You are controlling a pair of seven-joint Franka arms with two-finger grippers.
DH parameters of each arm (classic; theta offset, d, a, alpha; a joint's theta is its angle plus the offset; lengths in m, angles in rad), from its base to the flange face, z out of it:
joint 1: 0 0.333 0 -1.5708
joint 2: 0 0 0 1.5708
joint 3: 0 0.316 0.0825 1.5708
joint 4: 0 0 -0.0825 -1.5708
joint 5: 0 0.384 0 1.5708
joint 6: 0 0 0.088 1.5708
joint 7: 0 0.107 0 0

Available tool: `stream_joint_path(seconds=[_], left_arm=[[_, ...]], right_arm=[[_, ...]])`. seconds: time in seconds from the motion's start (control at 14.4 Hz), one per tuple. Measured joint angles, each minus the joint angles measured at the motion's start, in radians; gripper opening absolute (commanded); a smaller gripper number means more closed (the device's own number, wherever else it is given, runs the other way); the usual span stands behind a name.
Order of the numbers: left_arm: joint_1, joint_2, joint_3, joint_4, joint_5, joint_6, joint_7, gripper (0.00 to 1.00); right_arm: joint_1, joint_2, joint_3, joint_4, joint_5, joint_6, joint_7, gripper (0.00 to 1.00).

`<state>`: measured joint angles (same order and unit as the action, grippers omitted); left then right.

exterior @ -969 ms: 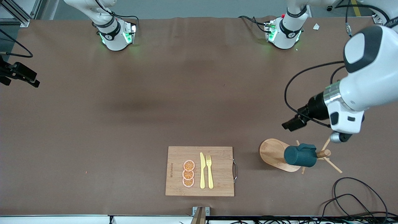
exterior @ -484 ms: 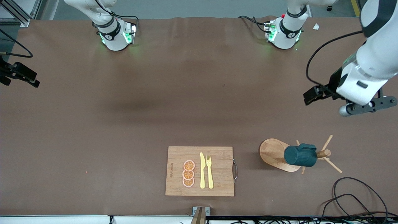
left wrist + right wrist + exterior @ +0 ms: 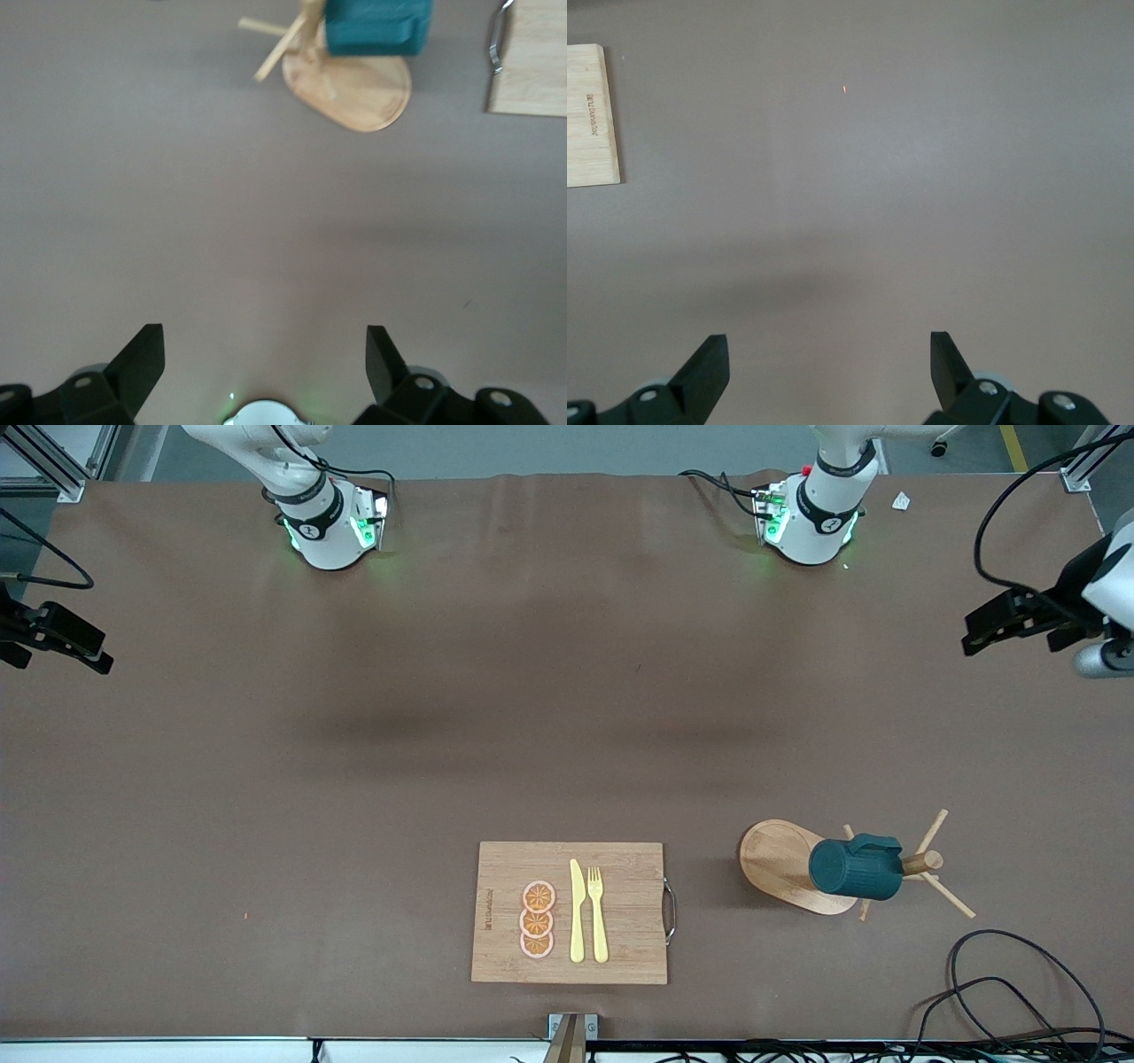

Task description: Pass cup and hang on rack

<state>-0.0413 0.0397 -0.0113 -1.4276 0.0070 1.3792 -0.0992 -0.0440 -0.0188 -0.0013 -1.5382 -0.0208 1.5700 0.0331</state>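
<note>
The dark teal cup (image 3: 855,868) hangs on its side on a peg of the light wooden rack (image 3: 780,859), which stands near the front camera toward the left arm's end of the table. The left wrist view shows the cup (image 3: 379,27) above the rack's oval base (image 3: 354,93). My left gripper (image 3: 263,343) is open and empty, high over bare table, well clear of the rack. The left arm's gripper and wrist (image 3: 1094,598) show at the front view's edge. My right gripper (image 3: 828,350) is open and empty over bare table and waits.
A bamboo cutting board (image 3: 625,868) with a metal handle lies beside the rack, bearing orange slices (image 3: 537,919), a yellow knife (image 3: 577,912) and a fork (image 3: 597,912). Its corner shows in the right wrist view (image 3: 589,115). Black cables (image 3: 1010,983) lie near the rack.
My left arm has drawn back from over the rack, rising and moving toward the left arm's end of the table. The cup stays hanging on the rack. The right arm has not moved.
</note>
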Motion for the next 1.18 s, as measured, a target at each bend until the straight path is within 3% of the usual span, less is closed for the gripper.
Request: stream_joint_path(seconds=[0.21, 0.42, 1.18], left_arm=[[0.086, -0.087, -0.064, -0.124, -0.001, 0.022, 0.016, 1.00], [0.096, -0.138, -0.089, -0.208, -0.001, 0.084, 0.016, 1.00], [0.091, -0.131, -0.122, -0.198, -0.002, 0.106, 0.021, 1.00]], right_arm=[[0.000, 0.000, 0.001, 0.000, 0.000, 0.000, 0.000, 1.00], [0.000, 0.000, 0.004, 0.000, 0.000, 0.000, 0.000, 1.00], [0.001, -0.002, 0.006, 0.000, 0.000, 0.004, 0.000, 1.00]])
